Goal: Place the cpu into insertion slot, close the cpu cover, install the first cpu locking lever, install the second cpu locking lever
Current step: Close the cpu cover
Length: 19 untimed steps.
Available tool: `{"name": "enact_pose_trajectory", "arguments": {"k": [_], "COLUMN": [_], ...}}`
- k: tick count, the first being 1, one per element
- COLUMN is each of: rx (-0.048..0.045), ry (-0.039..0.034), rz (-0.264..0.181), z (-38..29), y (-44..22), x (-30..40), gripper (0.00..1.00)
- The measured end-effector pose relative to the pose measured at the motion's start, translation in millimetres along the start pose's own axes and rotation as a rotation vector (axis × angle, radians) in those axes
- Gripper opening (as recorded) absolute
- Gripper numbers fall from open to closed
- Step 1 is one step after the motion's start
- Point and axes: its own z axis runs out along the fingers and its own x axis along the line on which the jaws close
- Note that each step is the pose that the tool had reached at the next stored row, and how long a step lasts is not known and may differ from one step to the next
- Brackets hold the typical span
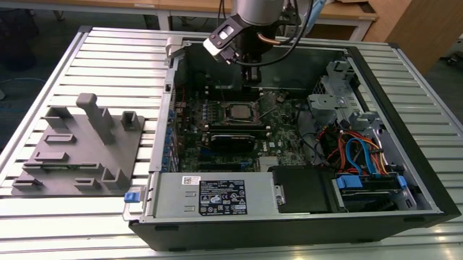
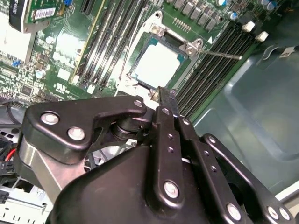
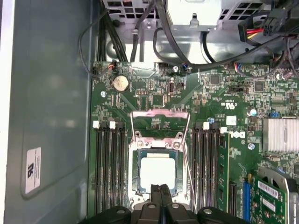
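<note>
The gripper (image 3: 160, 190) has its two black fingers pressed together with nothing visible between them; in both wrist views its tip (image 2: 164, 95) hangs clear of the socket, several centimetres above the board, touching nothing; in the exterior view it (image 1: 250, 81) reaches down into the open computer case (image 1: 405, 108) from the far side. Beyond the tip lies the cpu (image 3: 158, 171), a small flat square with a pale, dull grey metal top that catches the light; it sits flat in the insertion slot (image 3: 135, 179), whose dark border shows around it. The cpu cover (image 3: 157, 141), a thin silvery frame, stands open, swung up on its hinge at the coin-cell side of the socket, and the chip lies uncovered; thin wire levers (image 3: 189, 158) run along the sides of the socket, one rod (image 2: 219, 53) sticking out over the neighbouring slots; whether they are hooked cannot be told. Long black memory slots (image 3: 110, 168) flank the socket on the green motherboard (image 3: 210, 102); a coin cell (image 3: 120, 83) sits farther off. In the exterior view the case rests on a slatted metal table (image 1: 108, 59), with a grey moulded fixture (image 1: 76, 146) to the exterior view's left.
</note>
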Motion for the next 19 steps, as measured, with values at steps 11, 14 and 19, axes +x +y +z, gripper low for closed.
{"name": "enact_pose_trajectory", "arguments": {"k": [11,14,19], "rx": [0.0000,0.0000,0.0000], "ry": [0.0001,0.0000,0.0001], "rz": [0.001,0.001,0.002], "z": [0.3,0.4,0.9], "y": [20.4,25.5,33.3], "x": [-0.1,-0.1,-0.1], "gripper": [0.10,0.10,0.10]}}
